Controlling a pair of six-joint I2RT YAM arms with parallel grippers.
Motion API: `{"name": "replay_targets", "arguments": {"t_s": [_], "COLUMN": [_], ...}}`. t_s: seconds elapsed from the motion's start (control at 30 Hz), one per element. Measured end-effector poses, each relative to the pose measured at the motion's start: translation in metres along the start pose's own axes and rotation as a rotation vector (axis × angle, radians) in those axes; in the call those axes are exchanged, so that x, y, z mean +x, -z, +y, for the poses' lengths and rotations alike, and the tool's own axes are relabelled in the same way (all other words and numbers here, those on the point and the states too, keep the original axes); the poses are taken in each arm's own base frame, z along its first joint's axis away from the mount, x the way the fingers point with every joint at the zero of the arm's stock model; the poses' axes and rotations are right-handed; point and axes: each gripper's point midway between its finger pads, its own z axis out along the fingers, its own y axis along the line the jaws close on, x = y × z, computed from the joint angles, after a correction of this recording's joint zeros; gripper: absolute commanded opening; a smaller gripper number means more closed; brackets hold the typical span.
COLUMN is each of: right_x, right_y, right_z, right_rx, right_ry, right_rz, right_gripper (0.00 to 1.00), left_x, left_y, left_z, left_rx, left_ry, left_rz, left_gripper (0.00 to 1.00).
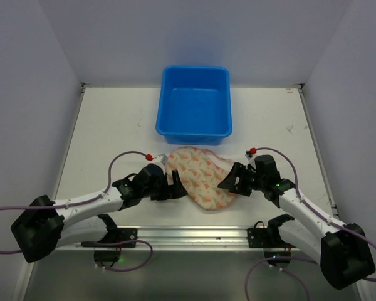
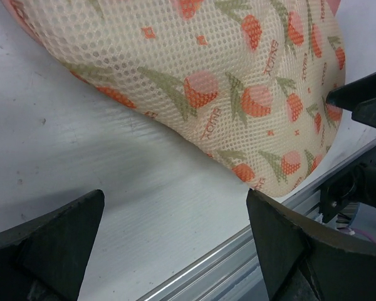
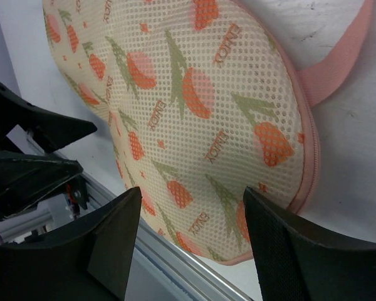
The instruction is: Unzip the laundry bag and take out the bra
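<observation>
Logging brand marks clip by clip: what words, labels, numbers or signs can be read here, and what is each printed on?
"ENJOY": small orange capitals repeated many times across the mesh of the laundry bag, among the printed flowers. The middle letters are uncertain through the mesh.
Blue tub: no text seen.
Nothing else is readable in any view.

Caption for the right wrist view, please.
Right gripper, jaws apart, poised over the mesh laundry bag with pink zipper edging.
</observation>
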Motion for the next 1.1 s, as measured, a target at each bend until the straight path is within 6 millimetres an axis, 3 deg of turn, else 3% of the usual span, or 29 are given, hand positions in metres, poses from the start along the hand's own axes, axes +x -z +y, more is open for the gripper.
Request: {"name": "replay_targets", "arguments": {"t_s": [0.33,0.53,0.63,0.73,0.77,0.87,0.97,1.1], "right_x": [-0.007,-0.01,-0.013,-0.016,-0.017,-0.02,-0.021,-0.021], "right_y": [-0.004,-0.002,0.003,0.009,0.011,0.019,0.025,0.031], "right_z": [0.015,0.023,0.028,0.034,0.037,0.043,0.047,0.049], "right_rx": [-0.052,-0.073,-0.091,-0.113,-0.123,-0.144,-0.159,-0.173], "right_ry": [0.021,0.034,0.051,0.075,0.085,0.114,0.14,0.178], "right_rz": [-0.017,-0.032,-0.055,-0.086,-0.096,-0.126,-0.149,-0.168], "right_gripper": [0.68,0.69,0.69,0.7,0.7,0.7,0.7,0.7], "left_x": [0.006,-0.001,-0.002,-0.001,0.0,0.005,0.005,0.001], "left_y": [-0.023,-0.038,-0.044,-0.048,-0.049,-0.052,-0.052,-0.048], "left_z": [-0.008,-0.022,-0.023,-0.023,-0.021,-0.013,-0.009,-0.009], "left_rx": [0.07,0.129,0.143,0.141,0.135,0.11,0.097,0.107], "left_ry": [0.119,0.224,0.275,0.311,0.321,0.349,0.368,0.386], "left_rz": [0.003,-0.024,-0.033,-0.041,-0.041,-0.041,-0.053,-0.077], "left_gripper": [0.95,0.82,0.73,0.53,0.4,0.19,0.02,0.0]}}
